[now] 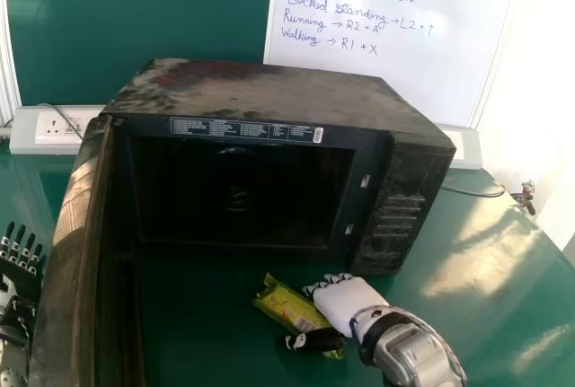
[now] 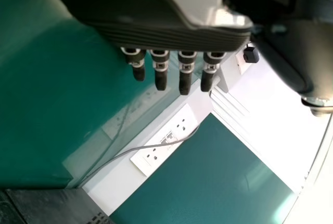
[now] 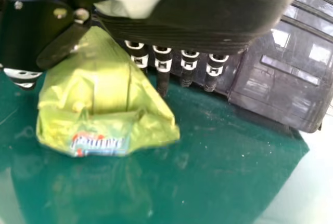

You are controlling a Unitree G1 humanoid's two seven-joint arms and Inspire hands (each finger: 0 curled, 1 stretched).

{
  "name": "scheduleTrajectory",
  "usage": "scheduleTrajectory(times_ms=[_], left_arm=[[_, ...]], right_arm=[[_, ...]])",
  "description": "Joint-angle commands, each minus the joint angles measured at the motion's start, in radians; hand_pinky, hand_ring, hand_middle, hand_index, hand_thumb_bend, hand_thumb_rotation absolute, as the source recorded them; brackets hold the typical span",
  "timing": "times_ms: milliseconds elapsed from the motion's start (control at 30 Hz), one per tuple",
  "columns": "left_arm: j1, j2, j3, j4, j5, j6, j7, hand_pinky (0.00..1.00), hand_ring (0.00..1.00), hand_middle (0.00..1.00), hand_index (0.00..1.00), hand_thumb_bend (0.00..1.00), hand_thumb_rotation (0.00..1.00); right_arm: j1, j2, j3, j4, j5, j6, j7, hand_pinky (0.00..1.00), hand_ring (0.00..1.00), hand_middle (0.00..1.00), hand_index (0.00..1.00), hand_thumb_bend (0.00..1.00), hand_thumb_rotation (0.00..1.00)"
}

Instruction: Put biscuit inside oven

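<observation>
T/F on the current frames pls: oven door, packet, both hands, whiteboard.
1. The oven has its door open. True.
2. The biscuit packet is inside the oven. False: it is outside, in front of the opening.
3. The right hand is at the packet. True.
4. The left hand touches the packet. False: it is past the door, at the head view's left edge.
5. The whiteboard is behind the oven. True.

We see the oven on the tbl, its door at the oven's L front. Before the oven: biscuit pkt & R hand. L of oven, past its door: L hand. Behind oven: socket box on L, whiteboard toward R.
</observation>
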Motion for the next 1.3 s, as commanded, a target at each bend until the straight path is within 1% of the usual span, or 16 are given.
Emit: scheduleTrajectory(times_ms=[0,133,267,367,433,667,900,967,1000,1033,1067,1133,1267], left_arm=[[0.023,-0.019,-0.008,0.028,0.006,0.037,0.017,0.72,0.76,0.44,0.55,0.50,0.00],[0.023,-0.019,-0.008,0.029,0.006,0.035,0.012,0.73,0.76,0.44,0.55,0.50,0.00],[0.023,-0.022,-0.008,0.026,0.006,0.035,0.017,0.71,0.75,0.44,0.55,0.50,0.00],[0.024,-0.023,-0.007,0.023,0.003,0.039,0.019,0.73,0.75,0.44,0.55,0.50,0.00],[0.024,-0.023,-0.007,0.021,0.004,0.040,0.021,0.72,0.74,0.44,0.56,0.50,0.00],[0.021,-0.024,-0.008,0.026,0.008,0.036,0.017,0.71,0.75,0.44,0.55,0.50,0.00],[0.021,-0.025,-0.009,0.030,0.010,0.031,0.010,0.70,0.74,0.44,0.55,0.50,0.00],[0.021,-0.025,-0.009,0.031,0.008,0.032,0.007,0.71,0.74,0.44,0.55,0.50,0.00],[0.021,-0.025,-0.009,0.033,0.008,0.031,0.004,0.71,0.74,0.44,0.55,0.50,0.00],[0.021,-0.025,-0.009,0.034,0.008,0.030,0.004,0.71,0.74,0.44,0.56,0.50,0.00],[0.020,-0.026,-0.009,0.033,0.008,0.030,0.005,0.71,0.74,0.44,0.56,0.50,0.00],[0.020,-0.028,-0.009,0.028,0.009,0.032,0.013,0.70,0.74,0.44,0.55,0.50,0.00],[0.021,-0.029,-0.010,0.024,0.009,0.035,0.016,0.71,0.75,0.44,0.55,0.50,0.00]], right_arm=[[0.035,0.005,0.043,0.044,0.010,-0.019,0.054,1.00,0.89,0.84,0.85,0.92,0.25],[0.036,-0.002,0.043,0.050,0.008,-0.029,0.036,1.00,0.85,0.82,0.85,0.89,0.20],[0.043,-0.009,0.037,0.051,0.010,-0.041,0.007,1.00,0.80,0.78,0.82,0.76,0.05],[0.049,-0.015,0.034,0.044,0.010,-0.048,-0.005,1.00,0.76,0.75,0.80,0.75,0.00],[0.049,-0.014,0.033,0.037,0.010,-0.044,0.002,1.00,0.75,0.74,0.79,0.75,0.00],[0.052,-0.011,0.022,0.016,0.016,-0.037,0.012,1.00,0.74,0.71,0.75,0.77,0.00],[0.051,0.001,0.014,0.011,0.019,-0.017,0.028,1.00,0.76,0.70,0.68,0.74,0.00],[0.046,0.001,0.014,0.013,0.026,-0.015,0.044,1.00,0.76,0.68,0.63,0.74,0.00],[0.043,-0.001,0.015,0.014,0.026,-0.015,0.051,1.00,0.76,0.67,0.56,0.63,0.06],[0.039,-0.002,0.017,0.015,0.025,-0.013,0.061,1.00,0.77,0.67,0.53,0.58,0.09],[0.036,-0.004,0.018,0.016,0.022,-0.013,0.068,1.00,0.77,0.67,0.51,0.55,0.11],[0.034,-0.009,0.017,0.018,0.020,-0.021,0.060,1.00,0.77,0.67,0.49,0.52,0.12],[0.036,-0.014,0.013,0.018,0.013,-0.028,0.039,1.00,0.74,0.65,0.49,0.52,0.13]])
